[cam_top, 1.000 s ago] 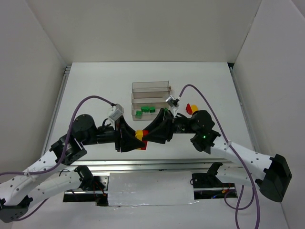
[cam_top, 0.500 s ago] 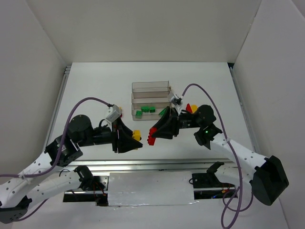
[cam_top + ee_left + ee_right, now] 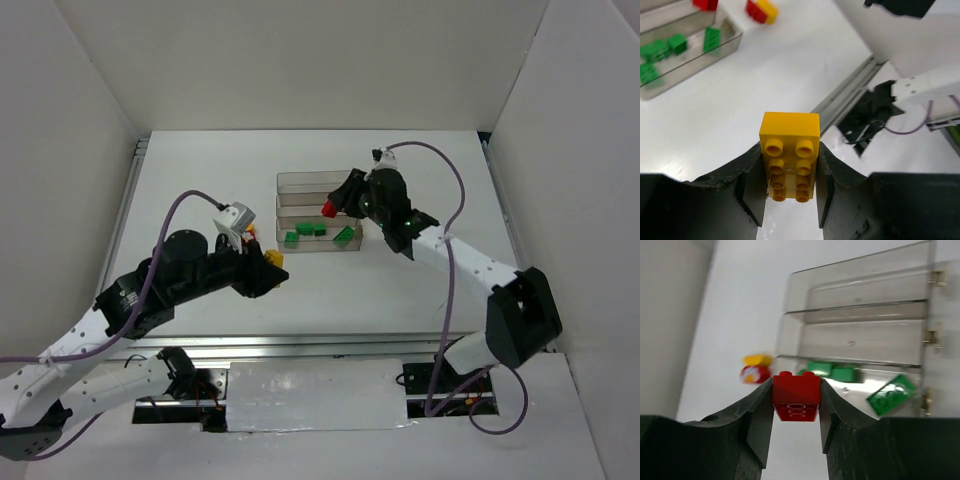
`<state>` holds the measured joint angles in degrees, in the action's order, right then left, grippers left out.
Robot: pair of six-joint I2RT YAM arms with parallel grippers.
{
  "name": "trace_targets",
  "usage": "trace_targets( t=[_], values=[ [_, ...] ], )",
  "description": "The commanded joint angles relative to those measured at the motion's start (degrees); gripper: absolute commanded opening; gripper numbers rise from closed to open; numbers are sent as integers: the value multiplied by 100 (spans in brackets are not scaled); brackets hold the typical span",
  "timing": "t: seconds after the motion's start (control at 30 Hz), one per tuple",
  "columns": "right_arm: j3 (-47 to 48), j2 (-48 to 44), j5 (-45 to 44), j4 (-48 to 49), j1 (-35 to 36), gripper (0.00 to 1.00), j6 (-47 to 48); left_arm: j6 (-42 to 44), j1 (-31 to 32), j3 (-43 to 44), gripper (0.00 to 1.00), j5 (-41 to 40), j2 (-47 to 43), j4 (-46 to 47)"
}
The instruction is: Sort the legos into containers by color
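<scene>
My left gripper (image 3: 274, 264) is shut on a yellow lego brick (image 3: 790, 150), held above the table left of and nearer than the containers. My right gripper (image 3: 331, 208) is shut on a red brick (image 3: 796, 395) and holds it over the clear stepped tray (image 3: 316, 176), around its middle trough. The nearest trough holds several green bricks (image 3: 312, 229), also seen in the right wrist view (image 3: 832, 371) and the left wrist view (image 3: 660, 50). A red and yellow stack (image 3: 756, 368) lies on the table beside the tray; my right arm hides it in the top view.
The tray's two far troughs (image 3: 860, 300) look bare inside. A metal rail (image 3: 320, 345) runs along the table's near edge. White walls close in the table on three sides.
The two grippers, together at the table's middle a second ago, have pulled apart. The left drew back left with the yellow brick. The right swung down to the tray with the red brick.
</scene>
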<state>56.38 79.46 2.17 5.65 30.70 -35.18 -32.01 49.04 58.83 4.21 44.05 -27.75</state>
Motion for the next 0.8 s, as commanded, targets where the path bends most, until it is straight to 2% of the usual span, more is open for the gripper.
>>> trace_targets(
  t=[0.0, 0.13, 0.2, 0.57, 0.67, 0.73, 0.77],
  values=[
    [627, 727, -2430, -845, -11, 0, -331, -148, 1, -98, 0, -624, -133, -276],
    [1479, 1710, -3091, -1189, -2, 0, -516, -174, -8, -284, 0, -473, -292, -179],
    [1647, 1923, -3223, -1224, -2, 0, -516, -157, 1, -389, 0, -281, -310, -126],
    [2237, 2741, -3031, -1154, -2, 1, -376, -130, -8, -961, 0, 335, -292, 419],
    [2421, 2873, -2916, -1189, -2, 19, -183, -121, -8, -1031, 0, 396, -292, 524],
    [2518, 2926, -2828, -1215, -2, 23, -139, -113, -8, -1057, 0, 423, -301, 551],
    [2527, 2935, -2802, -1224, -2, 37, -121, -113, -8, -1066, 0, 440, -301, 560]
  ],
)
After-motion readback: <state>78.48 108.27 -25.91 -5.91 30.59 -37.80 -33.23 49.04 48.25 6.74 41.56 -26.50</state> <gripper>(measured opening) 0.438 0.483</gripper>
